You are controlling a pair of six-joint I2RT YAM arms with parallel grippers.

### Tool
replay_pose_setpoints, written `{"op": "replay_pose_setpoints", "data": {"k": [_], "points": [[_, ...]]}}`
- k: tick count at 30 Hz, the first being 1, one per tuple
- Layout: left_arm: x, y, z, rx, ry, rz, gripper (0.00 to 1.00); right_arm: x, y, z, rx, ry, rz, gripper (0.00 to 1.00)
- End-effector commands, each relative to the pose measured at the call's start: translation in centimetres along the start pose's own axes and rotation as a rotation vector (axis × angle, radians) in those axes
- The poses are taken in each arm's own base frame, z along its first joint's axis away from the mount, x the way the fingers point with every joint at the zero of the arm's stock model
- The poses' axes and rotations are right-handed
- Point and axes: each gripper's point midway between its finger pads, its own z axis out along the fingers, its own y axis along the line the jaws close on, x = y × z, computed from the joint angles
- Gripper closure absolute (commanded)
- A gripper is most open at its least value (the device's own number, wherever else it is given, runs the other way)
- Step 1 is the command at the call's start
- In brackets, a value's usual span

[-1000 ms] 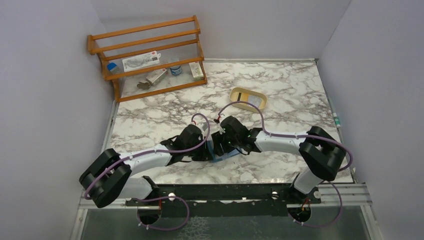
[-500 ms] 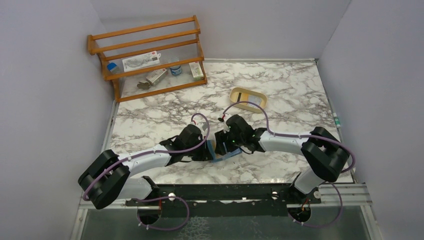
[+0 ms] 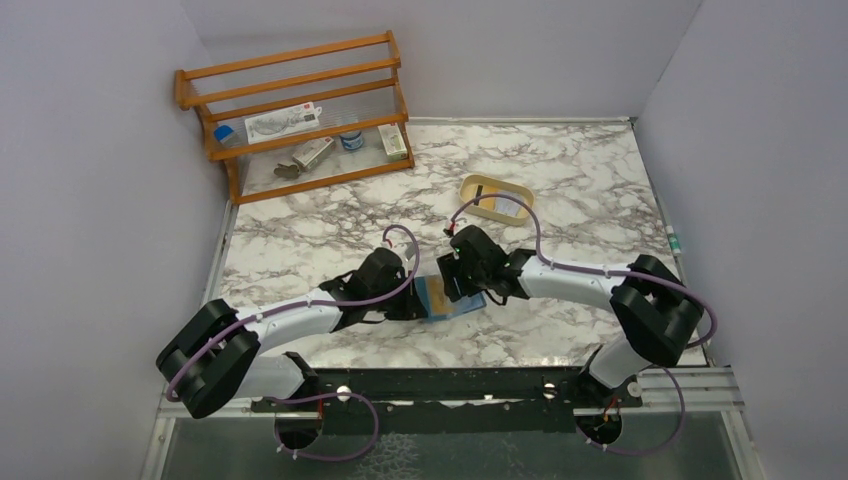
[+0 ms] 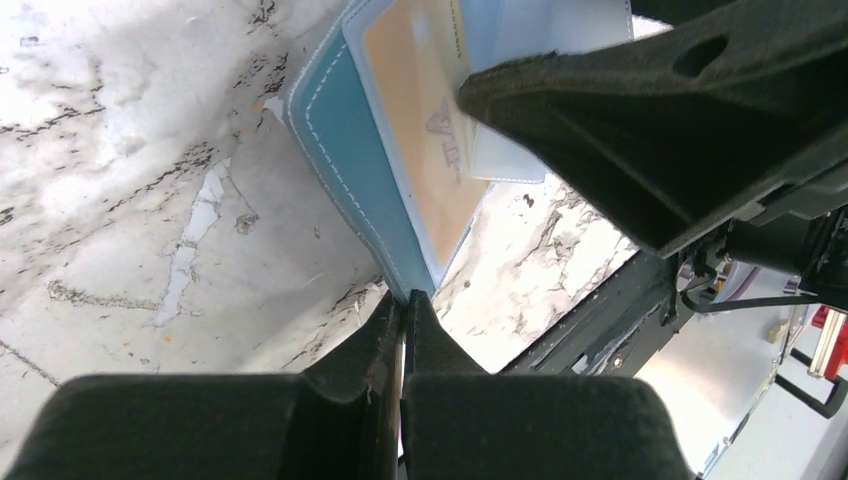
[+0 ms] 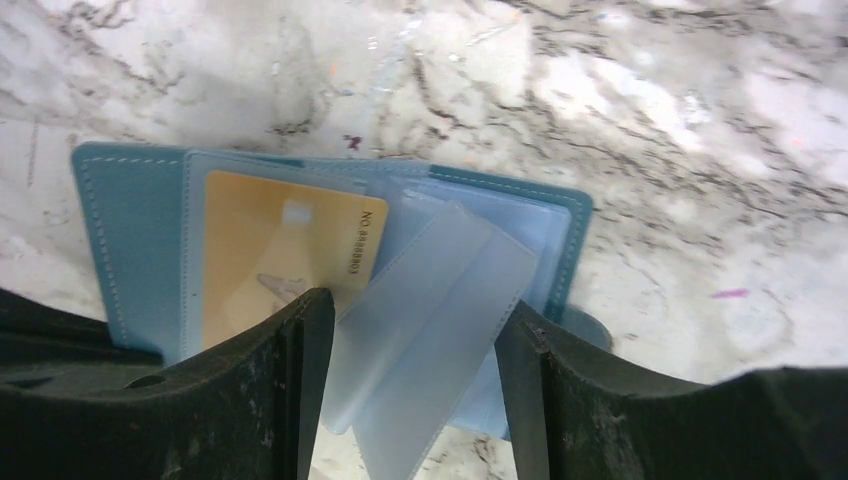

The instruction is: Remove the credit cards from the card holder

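Observation:
The teal-blue card holder [image 3: 437, 302] lies open on the marble between both arms. My left gripper [image 3: 417, 306] is shut on its near corner, as the left wrist view shows [image 4: 405, 300]. Inside, an orange-yellow card [image 5: 280, 250] sits under a clear sleeve. Pale blue-white translucent flat pieces [image 5: 430, 300] fan out of the card holder [image 5: 130, 240]; I cannot tell cards from sleeves. My right gripper [image 5: 410, 310] is open, low over the holder, and these pieces lie between its fingers. In the top view it is just right of the left one [image 3: 460, 288].
A tan rounded tray [image 3: 497, 197] stands behind the right gripper. A wooden rack [image 3: 300, 110] with small items stands at the back left. The black rail runs along the table's near edge [image 3: 450, 385].
The card holder, earlier partly hidden by the right gripper, still lies open and flat. My right gripper has shifted right and back over it. The left arm has hardly moved.

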Motion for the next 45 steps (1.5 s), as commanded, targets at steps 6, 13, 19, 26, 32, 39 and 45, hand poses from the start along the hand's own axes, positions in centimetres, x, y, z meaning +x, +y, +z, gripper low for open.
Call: {"op": "replay_pose_setpoints", "data": {"k": [6, 13, 19, 26, 32, 39, 45], "points": [[0.3, 0.2, -0.1, 0.005, 0.016, 0.013, 1.0, -1.5, -8.2, -4.0, 0.445, 0.001, 0.014, 0.35], [0.6, 0.6, 0.2, 0.004, 0.017, 0.006, 1.0, -3.9, -4.5, -4.7, 0.229, -0.094, 0.032, 0.35], [0.7, 1.1, 0.4, 0.003, -0.002, 0.013, 1.0, -3.1, 5.4, -6.0, -0.378, -0.142, 0.038, 0.35], [1.0, 1.8, 1.2, -0.009, 0.006, 0.008, 1.0, 0.2, 7.1, -3.5, -0.485, -0.031, 0.132, 0.35], [1.0, 2.5, 1.8, -0.037, 0.005, 0.004, 1.0, 2.0, 5.3, -1.2, -0.372, 0.027, 0.186, 0.35], [2.0, 3.6, 2.5, -0.066, 0.031, -0.025, 1.0, 2.7, 3.2, -0.5, -0.244, 0.038, 0.208, 0.35], [2.3, 4.1, 2.6, -0.079, 0.038, -0.027, 1.0, 4.2, 1.7, 0.0, -0.161, 0.068, 0.248, 0.35]]}}
